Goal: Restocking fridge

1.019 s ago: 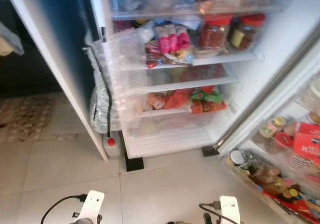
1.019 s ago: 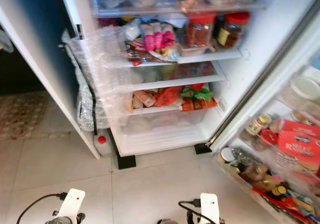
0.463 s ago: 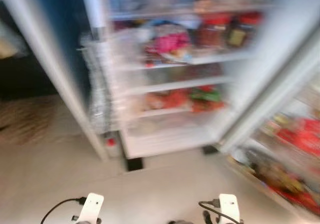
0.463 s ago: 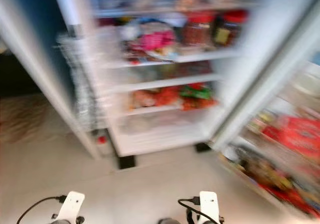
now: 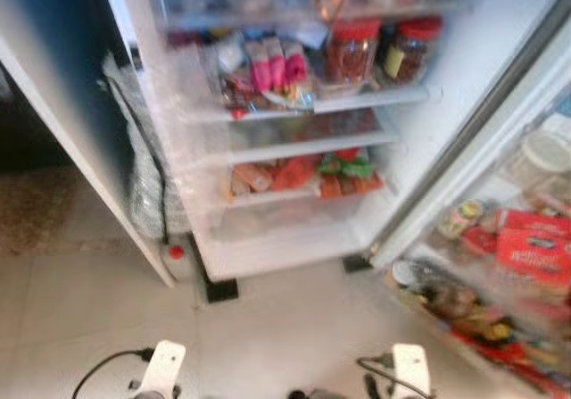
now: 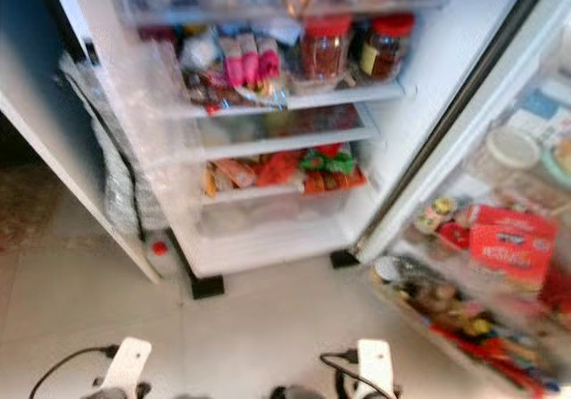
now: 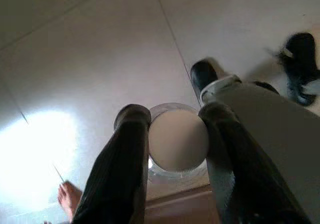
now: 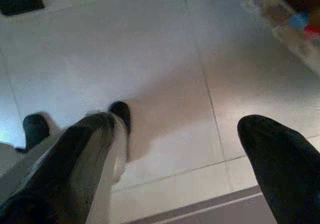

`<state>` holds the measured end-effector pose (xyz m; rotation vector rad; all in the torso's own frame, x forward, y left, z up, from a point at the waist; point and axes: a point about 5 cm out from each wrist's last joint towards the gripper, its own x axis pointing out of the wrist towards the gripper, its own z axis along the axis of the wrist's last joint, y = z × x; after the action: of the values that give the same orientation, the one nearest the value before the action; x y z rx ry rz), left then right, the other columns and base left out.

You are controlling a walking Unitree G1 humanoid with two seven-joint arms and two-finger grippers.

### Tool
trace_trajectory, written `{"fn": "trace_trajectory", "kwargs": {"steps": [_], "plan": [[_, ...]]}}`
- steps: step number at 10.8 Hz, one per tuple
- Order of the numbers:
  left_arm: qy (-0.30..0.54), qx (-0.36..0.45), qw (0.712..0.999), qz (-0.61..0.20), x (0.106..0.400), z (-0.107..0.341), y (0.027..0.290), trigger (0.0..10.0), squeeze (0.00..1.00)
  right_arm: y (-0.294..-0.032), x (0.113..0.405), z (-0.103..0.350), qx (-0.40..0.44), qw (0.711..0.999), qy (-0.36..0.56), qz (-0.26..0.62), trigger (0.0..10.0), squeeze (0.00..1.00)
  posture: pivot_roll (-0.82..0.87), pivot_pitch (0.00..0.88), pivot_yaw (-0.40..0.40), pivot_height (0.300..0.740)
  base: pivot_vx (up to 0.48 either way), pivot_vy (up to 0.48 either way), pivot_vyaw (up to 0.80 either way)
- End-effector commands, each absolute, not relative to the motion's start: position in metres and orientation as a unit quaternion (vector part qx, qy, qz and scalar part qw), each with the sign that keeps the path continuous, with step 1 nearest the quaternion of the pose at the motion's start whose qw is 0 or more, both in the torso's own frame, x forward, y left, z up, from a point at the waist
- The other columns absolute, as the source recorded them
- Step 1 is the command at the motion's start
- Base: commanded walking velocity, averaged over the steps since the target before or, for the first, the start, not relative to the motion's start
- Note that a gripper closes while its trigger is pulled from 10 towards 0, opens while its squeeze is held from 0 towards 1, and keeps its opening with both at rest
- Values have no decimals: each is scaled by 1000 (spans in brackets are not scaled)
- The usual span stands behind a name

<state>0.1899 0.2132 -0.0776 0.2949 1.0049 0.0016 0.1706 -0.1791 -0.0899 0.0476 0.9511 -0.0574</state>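
Field notes. I stood the rig facing the open fridge [image 5: 482, 69], its door bins [image 5: 500, 283] swung out to the right of the cabinet.

The left tool [image 7: 172, 129] hung low by my side, its 2 fingers [image 7: 125, 149] pinching a jar [image 7: 178, 140] with a pale round lid; glass showed just under the lid rim. The jar sat squarely between the fingers, lid facing the wrist camera, so its long axis ran along the fingers, down toward the tiled floor [image 7: 100, 48]. A person's bare toes [image 7: 67, 196] showed on the floor near it.

The right tool [image 8: 180, 149] was spread wide, nothing between its fingers, pointing at the floor with the door bins just beyond.

The fridge stood ahead of and above the held jar. The shelf with 2 red-lidded jars [image 5: 352, 51] and pink packets [image 5: 272, 64] was crowded; the shelf of red and green packets [image 5: 308, 174] below it was also full. The bottom drawer [image 5: 277, 229] looked barest, though blur made that hard to tell.

My judgement: the left arm carried the stock, so it had to lift forward and up from beside my leg toward the cabinet. The jar needed keeping upright until setting down.
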Motion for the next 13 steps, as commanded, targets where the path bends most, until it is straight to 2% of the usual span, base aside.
{"fn": "trace_trajectory", "kwargs": {"steps": [1,6,13], "plan": [[492,143,859,-1,184,-81,213,10000,0,-184,161,-94,24,880,472,-36,10000,0,-152,193,-45,740,0,-274,0],[492,144,859,-2,183,-81,213,10000,0,-183,161,-94,20,880,473,-34,10000,0,-153,187,-43,740,0,-270,0],[474,147,868,7,184,-80,213,10000,0,-183,160,-94,19,881,472,-30,10000,0,-157,178,-41,740,0,0,0]]}}
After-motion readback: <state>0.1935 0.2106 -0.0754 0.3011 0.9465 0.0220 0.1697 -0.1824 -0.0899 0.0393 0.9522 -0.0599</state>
